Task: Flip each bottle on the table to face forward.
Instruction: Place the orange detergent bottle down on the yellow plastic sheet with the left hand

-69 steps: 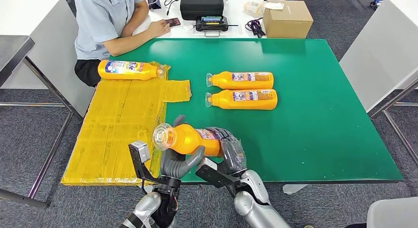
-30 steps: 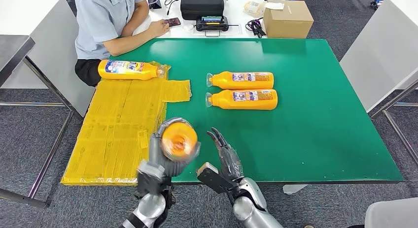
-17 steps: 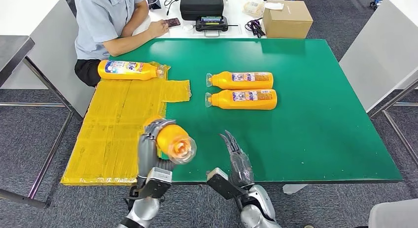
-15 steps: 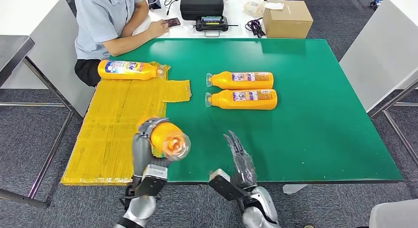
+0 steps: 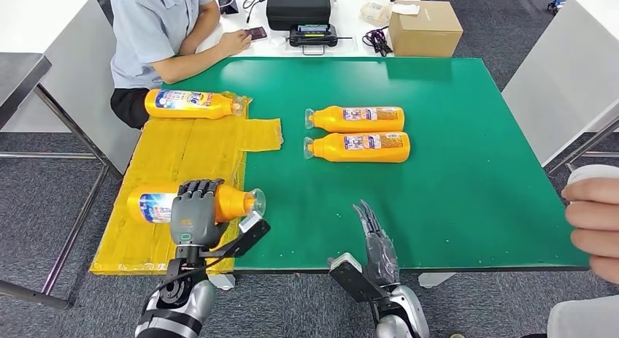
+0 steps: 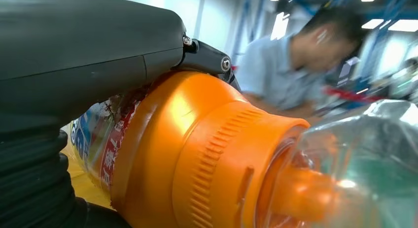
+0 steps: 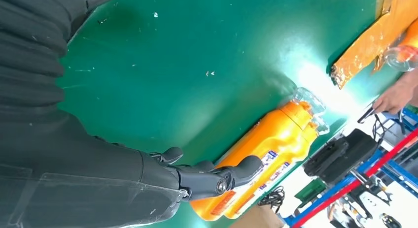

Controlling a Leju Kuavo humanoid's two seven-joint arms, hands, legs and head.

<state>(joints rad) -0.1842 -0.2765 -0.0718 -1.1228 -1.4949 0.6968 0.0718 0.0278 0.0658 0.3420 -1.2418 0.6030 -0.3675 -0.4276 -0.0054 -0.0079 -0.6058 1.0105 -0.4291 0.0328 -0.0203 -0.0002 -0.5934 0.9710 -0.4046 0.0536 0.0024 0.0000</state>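
One orange plastic bottle with a clear cap (image 5: 191, 204) lies gripped under the left hand (image 5: 194, 210) and could roll if released abruptly, while the right hand (image 5: 378, 244) hovers spread, empty.

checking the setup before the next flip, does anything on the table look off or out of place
Mostly tidy. The yellow mat is ragged: its far right flap juts onto the green table, edges uneven. A person's hand intrudes near the table's right edge. No spill shows; the two bottles lie parallel.
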